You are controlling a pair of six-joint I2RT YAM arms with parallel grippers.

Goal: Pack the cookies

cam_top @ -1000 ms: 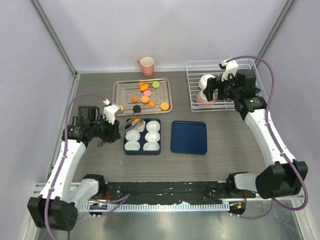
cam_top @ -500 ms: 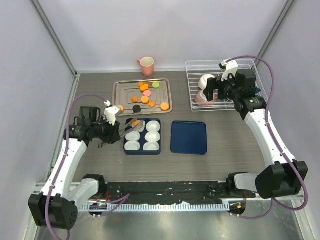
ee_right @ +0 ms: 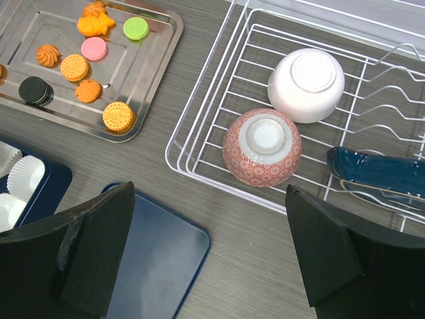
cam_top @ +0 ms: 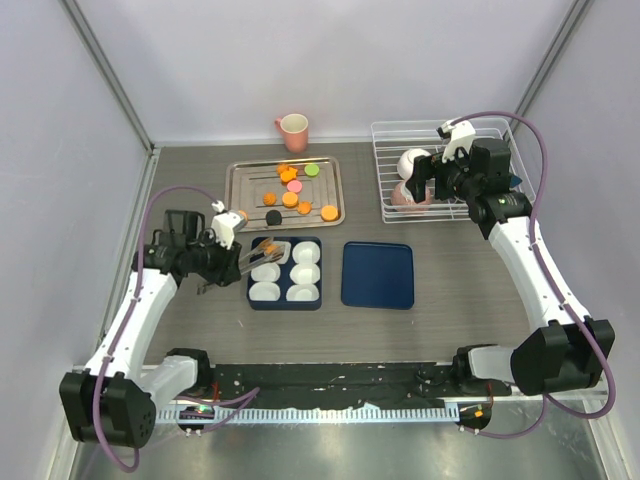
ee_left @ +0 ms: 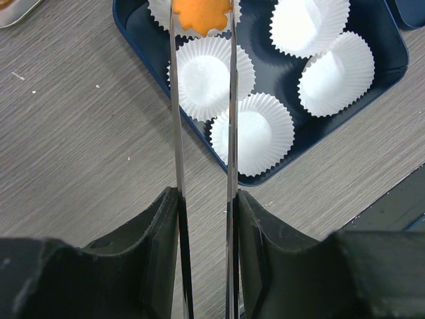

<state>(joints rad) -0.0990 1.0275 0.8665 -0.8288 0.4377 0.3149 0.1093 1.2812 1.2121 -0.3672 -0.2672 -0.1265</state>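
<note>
My left gripper (cam_top: 222, 262) is shut on metal tongs (ee_left: 174, 119). The tong tips pinch an orange cookie (ee_left: 201, 14) above the far-left white paper cup of the dark blue box (cam_top: 285, 305). The cookie also shows in the top view (cam_top: 270, 244). Several more cookies (cam_top: 290, 199), mostly orange with a pink, a green and a black one, lie on the steel tray (cam_top: 232, 195). They also show in the right wrist view (ee_right: 74, 66). My right gripper (ee_right: 212, 259) is open and empty, high over the near edge of the wire rack (cam_top: 445, 128).
A flat dark blue lid (cam_top: 377, 275) lies right of the box. A pink mug (cam_top: 293, 131) stands behind the tray. The rack holds a white bowl (ee_right: 306, 85), a red patterned bowl (ee_right: 261, 147) and a dark blue dish (ee_right: 378, 173).
My left gripper has shifted slightly right with the tongs, and the orange cookie now sits over the box's far-left cup. The right arm has not moved.
</note>
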